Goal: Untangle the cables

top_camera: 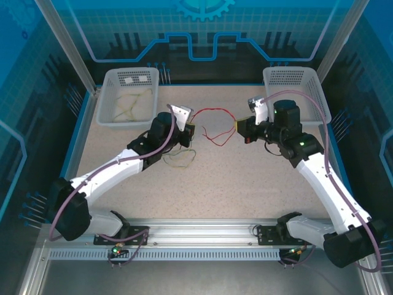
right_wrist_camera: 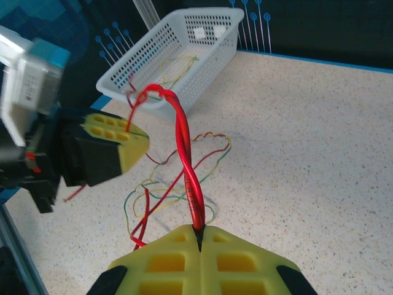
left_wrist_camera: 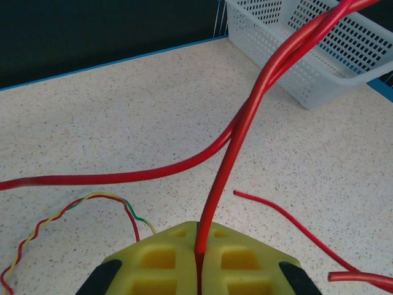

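Stretching left to right, the twisted red cables hung between left claw and right claw. Each pinched a cable — neither nearer.

The red cables are smooth and glossy. The desk is matt, speckled like stone. The basket is white perforated plastic; the fingers, matt yellow.

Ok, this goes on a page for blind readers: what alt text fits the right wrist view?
The right claw is shut on a red cable that rises, twisted with a second red strand, toward the left claw, also shut. Behind, a white basket sits on the speckled table near loose thin wires.
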Robot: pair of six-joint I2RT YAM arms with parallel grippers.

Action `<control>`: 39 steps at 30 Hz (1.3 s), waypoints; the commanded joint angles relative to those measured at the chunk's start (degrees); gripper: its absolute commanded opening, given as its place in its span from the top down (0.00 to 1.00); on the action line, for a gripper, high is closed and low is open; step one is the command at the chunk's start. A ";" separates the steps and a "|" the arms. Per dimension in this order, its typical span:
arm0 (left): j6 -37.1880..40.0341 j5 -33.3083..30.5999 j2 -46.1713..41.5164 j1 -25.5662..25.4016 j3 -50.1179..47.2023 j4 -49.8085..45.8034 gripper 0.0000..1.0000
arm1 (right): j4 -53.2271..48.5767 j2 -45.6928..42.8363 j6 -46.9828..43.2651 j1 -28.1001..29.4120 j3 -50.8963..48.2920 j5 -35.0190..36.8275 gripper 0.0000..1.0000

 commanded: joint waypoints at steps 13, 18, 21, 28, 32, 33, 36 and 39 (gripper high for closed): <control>16.63 -2.47 -1.07 0.29 -3.14 5.40 1.00 | 8.58 -0.75 -2.22 -0.70 -15.54 -2.51 0.72; 21.76 1.25 -2.87 -0.48 -4.42 9.21 1.00 | 8.15 -5.71 -2.63 -0.77 -16.84 -0.07 0.27; 27.46 5.96 -4.00 -0.60 -5.18 9.01 1.00 | 8.26 -7.92 -1.16 -0.90 -15.22 0.38 0.17; 35.17 14.06 -5.09 -0.79 -6.49 10.47 1.00 | 2.10 0.82 3.07 -3.23 -2.15 -13.86 0.17; 37.56 19.41 -5.08 -0.84 -7.42 12.18 1.00 | -0.78 8.18 0.45 -3.63 3.68 -26.28 0.18; 37.84 20.45 -5.17 -0.84 -7.93 13.18 1.00 | -1.77 10.44 0.07 -3.60 5.44 -29.53 0.19; 38.33 23.11 -5.27 -0.84 -8.60 15.21 1.00 | -0.97 14.61 0.25 -2.69 8.05 -36.17 0.23; 38.43 25.23 -5.03 -0.93 -8.39 15.42 1.00 | -1.66 16.42 -3.22 -0.26 9.47 -40.02 0.22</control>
